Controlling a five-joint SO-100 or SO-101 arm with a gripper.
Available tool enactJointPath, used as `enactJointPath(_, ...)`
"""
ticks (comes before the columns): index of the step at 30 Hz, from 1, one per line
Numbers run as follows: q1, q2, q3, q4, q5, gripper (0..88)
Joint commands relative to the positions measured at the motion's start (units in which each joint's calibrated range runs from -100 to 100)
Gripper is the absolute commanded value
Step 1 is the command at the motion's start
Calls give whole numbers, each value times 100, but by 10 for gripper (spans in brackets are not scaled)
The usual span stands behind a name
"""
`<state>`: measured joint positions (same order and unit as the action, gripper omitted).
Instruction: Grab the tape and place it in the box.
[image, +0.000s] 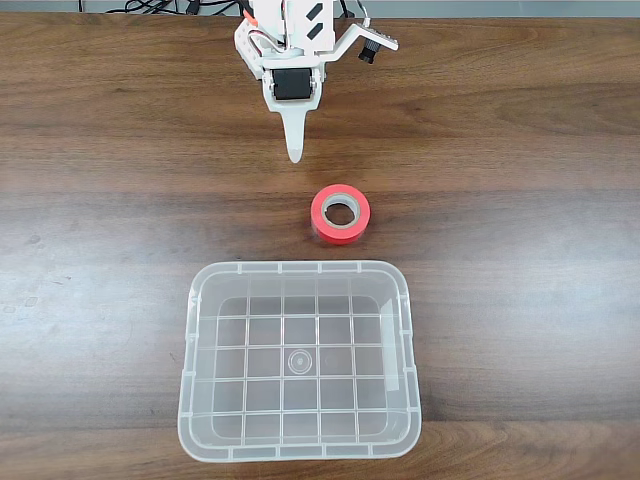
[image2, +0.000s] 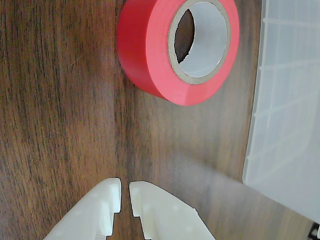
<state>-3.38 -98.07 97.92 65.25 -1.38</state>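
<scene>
The claw (image2: 125, 192) has its tips nearly together, gripping nothing, above bare wooden surface (image: 100, 250). The tape (image: 340, 213) lies flat just ahead of it, nothing between them. Beyond the tape sits the box (image: 205, 400), holding nothing.

The worktop (image: 110, 150) is dark brown wood-grain laminate, its grain running left to right in the fixed view, with faint seams between plank-like bands. Two things lie directly on it. A red-orange roll of tape (image: 340, 213) lies flat near the middle, its grey-beige core ring facing up — bare wood shows through the hole in the wrist view (image2: 150, 45). Just below it in the fixed view, close but apart, stands a clear plastic box (image: 196, 340) with rounded corners, a thick rim and a grid-patterned bottom — the wood shows dimly through it. In the wrist view the box (image2: 285, 125) lies at the right edge.
</scene>
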Motion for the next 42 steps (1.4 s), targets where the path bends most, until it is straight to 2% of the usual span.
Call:
enactJointPath(1, -35, -72, -64, 50, -4, 13)
enactJointPath(34, -42, -72, -64, -10, -30, 13)
enactJointPath(42, -13, -72, -905, -10, -4, 13)
